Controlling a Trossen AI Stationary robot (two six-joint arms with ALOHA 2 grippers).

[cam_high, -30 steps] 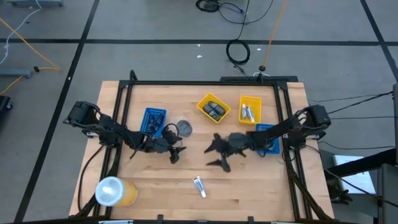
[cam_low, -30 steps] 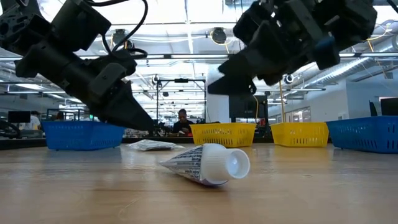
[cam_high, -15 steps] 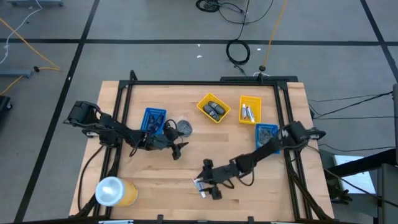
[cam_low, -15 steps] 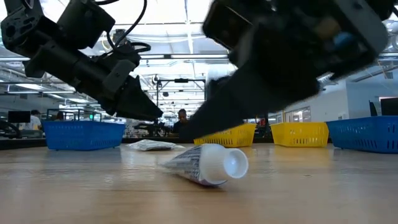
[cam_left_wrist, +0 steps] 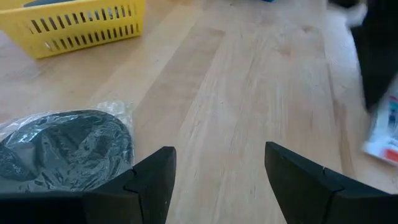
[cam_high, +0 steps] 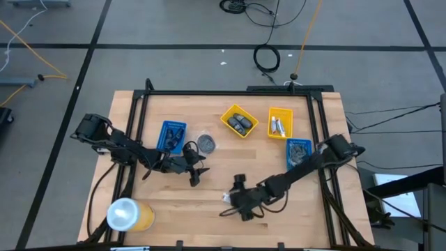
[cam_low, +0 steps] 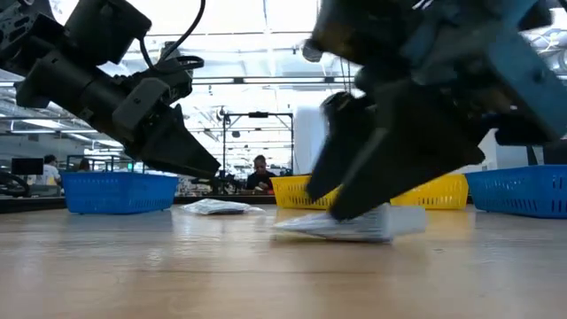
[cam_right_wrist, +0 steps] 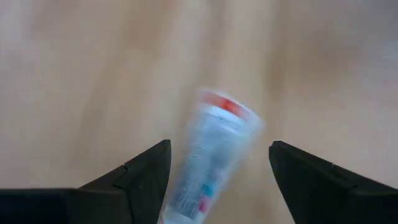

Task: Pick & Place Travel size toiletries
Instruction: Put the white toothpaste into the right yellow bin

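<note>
A silvery-white tube (cam_right_wrist: 210, 158) with red and blue print lies flat on the wood near the table's near edge (cam_high: 225, 198). My right gripper (cam_right_wrist: 219, 144) is open and low over it, one finger on each side of the tube's body (cam_low: 376, 225). My left gripper (cam_left_wrist: 214, 163) is open and hovers left of the table's middle (cam_high: 198, 172). Beside it, a flat grey disc in a clear wrapper (cam_left_wrist: 62, 146) rests on the table (cam_high: 206, 143). More toiletries lie in the trays. My right gripper comes down at the tube's body (cam_right_wrist: 205, 177) from above, slanting from the table's right, with its fingers along the tube. The tube lies flat on the wood between the open fingers. I cannot tell whether either finger touches it.
Across the far half of the table stand a blue tray (cam_high: 172, 134), a yellow tray with dark bottles (cam_high: 239, 120), a yellow tray with tubes (cam_high: 280, 123) and a blue tray (cam_high: 300, 150). An orange cup (cam_high: 127, 215) stands at the near left corner. A person shows far behind the table (cam_low: 260, 173).
My right gripper has swung from the table's middle toward the near edge and dropped down over the tube, staying open. The tube has turned about on the wood: its cap, which faced the low camera, now points sideways. My left gripper has barely shifted.
</note>
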